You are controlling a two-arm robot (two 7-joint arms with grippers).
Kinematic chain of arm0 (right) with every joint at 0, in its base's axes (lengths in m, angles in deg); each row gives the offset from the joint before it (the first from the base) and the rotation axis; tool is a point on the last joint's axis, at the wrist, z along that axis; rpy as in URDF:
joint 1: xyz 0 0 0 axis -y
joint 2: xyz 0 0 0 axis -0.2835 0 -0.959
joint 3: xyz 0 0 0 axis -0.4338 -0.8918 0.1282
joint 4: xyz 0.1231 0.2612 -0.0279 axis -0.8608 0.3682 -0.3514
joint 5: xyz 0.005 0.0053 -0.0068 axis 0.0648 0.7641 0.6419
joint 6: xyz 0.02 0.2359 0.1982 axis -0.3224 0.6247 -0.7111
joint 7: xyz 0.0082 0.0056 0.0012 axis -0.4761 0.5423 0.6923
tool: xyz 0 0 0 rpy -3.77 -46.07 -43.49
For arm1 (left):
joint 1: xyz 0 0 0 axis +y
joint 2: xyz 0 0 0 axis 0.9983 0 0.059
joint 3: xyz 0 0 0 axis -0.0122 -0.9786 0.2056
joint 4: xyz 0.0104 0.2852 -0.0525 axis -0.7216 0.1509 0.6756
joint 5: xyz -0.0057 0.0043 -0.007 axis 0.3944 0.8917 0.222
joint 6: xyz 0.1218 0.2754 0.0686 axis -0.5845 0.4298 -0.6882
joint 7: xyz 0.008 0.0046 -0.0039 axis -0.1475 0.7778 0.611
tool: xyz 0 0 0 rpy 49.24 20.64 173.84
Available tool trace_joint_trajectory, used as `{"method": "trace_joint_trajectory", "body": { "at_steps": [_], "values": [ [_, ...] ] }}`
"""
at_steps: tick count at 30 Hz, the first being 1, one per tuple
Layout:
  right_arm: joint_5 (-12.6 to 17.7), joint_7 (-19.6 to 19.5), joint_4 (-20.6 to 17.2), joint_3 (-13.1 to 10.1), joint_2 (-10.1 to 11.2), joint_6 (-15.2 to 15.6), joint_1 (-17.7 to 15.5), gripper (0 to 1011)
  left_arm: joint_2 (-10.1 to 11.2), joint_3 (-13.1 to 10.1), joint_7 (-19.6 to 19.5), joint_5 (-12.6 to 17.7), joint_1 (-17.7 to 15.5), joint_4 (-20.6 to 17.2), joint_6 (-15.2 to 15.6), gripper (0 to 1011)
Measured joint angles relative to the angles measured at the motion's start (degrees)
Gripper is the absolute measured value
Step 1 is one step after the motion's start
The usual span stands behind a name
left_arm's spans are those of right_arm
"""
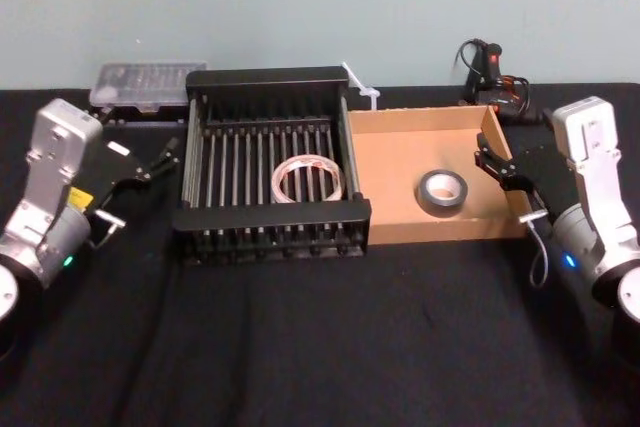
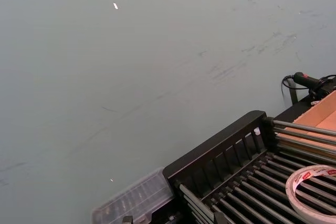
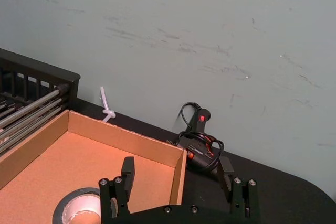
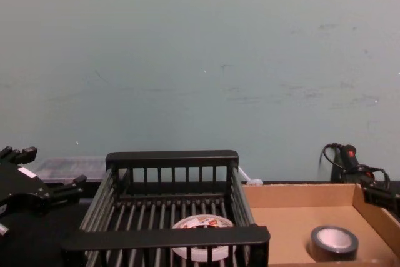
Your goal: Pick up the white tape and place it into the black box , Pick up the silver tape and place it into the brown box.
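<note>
The white tape (image 1: 307,180) is seen lying flat on the slatted floor of the black box (image 1: 270,222), right of the middle. From the chest view it (image 4: 201,222) is found toward the near wall of the box (image 4: 172,157), its printed label facing up. The silver tape (image 1: 443,190) is laid flat in the brown box (image 1: 400,127), near the middle of the floor and touching no wall. The two boxes are set side by side on the black tabletop (image 1: 320,347), the black one on the left, their walls touching.

The left gripper (image 1: 160,162) is held just left of the black box, clear of it. Its fingers are spread apart and nothing is gripped between them, as is also shown from the chest view (image 4: 49,168). The right gripper (image 1: 497,159) is held at the right wall of the brown box. In the right wrist view (image 3: 177,170) its fingers are spread wide and nothing is held, with the silver tape (image 3: 65,205) lying below on the cardboard.

Against the far wall three things are placed: a clear plastic case (image 1: 145,82) behind the black box on the left, a white cable tie (image 1: 362,87) between the boxes, and a black corded tool (image 1: 490,72) behind the brown box.
</note>
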Motion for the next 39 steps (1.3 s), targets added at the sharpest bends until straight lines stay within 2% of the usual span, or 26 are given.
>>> {"method": "trace_joint_trajectory", "body": {
  "at_steps": [39],
  "values": [
    [0.0, 0.0, 0.0, 0.0, 0.0, 0.0, 0.0, 1002, 0.0, 0.0, 0.0, 0.0, 0.0, 0.0, 0.0, 1001]
  ]
}}
